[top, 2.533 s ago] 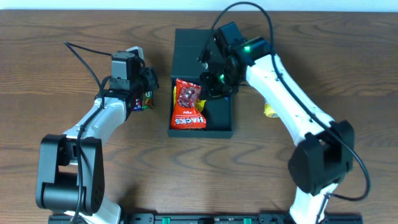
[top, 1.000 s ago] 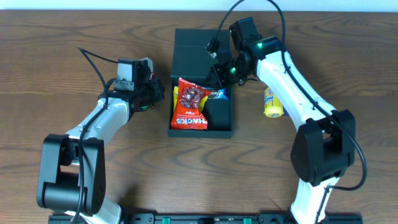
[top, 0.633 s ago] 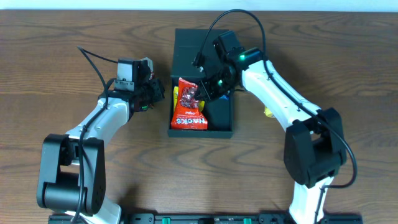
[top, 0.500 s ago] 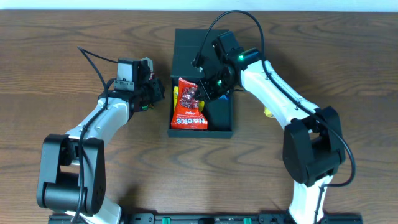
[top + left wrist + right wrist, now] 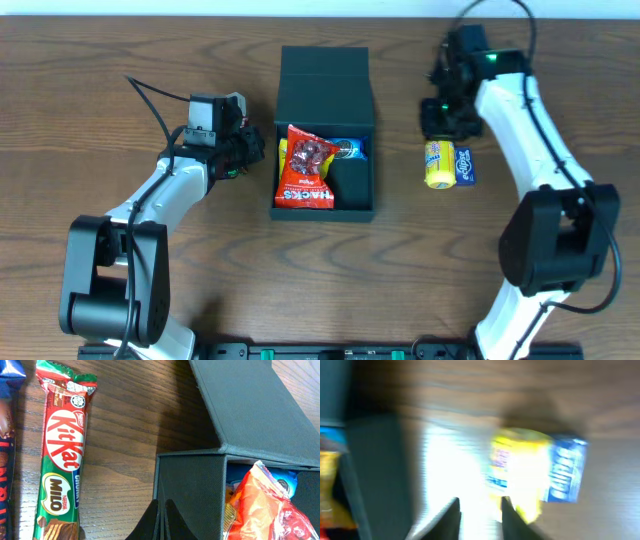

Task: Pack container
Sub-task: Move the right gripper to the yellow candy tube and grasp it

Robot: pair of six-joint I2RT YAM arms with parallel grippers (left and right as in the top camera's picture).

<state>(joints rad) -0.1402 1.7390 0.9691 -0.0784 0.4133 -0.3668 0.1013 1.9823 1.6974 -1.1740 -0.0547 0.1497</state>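
The container (image 5: 355,195) is a dark box in mid-table with its flap lid (image 5: 325,72) folded back. Inside lie a red snack packet (image 5: 305,168) and a blue packet (image 5: 349,150). My right gripper (image 5: 438,126) hovers to the container's right, just above a yellow packet (image 5: 437,164) and a small blue packet (image 5: 465,166). The blurred right wrist view shows the right gripper (image 5: 479,512) open and empty over the yellow packet (image 5: 517,467). My left gripper (image 5: 161,512) is shut on nothing, tips above the table, just left of the container.
A KitKat Milo bar (image 5: 62,455) and another wrapped bar (image 5: 6,465) lie on the wooden table left of the container. Cables trail from both arms.
The right gripper has pulled out of the container and swung right over the yellow packet, opening its jaws. A blue packet now lies in the container. The left arm moved a little toward the container and the front.
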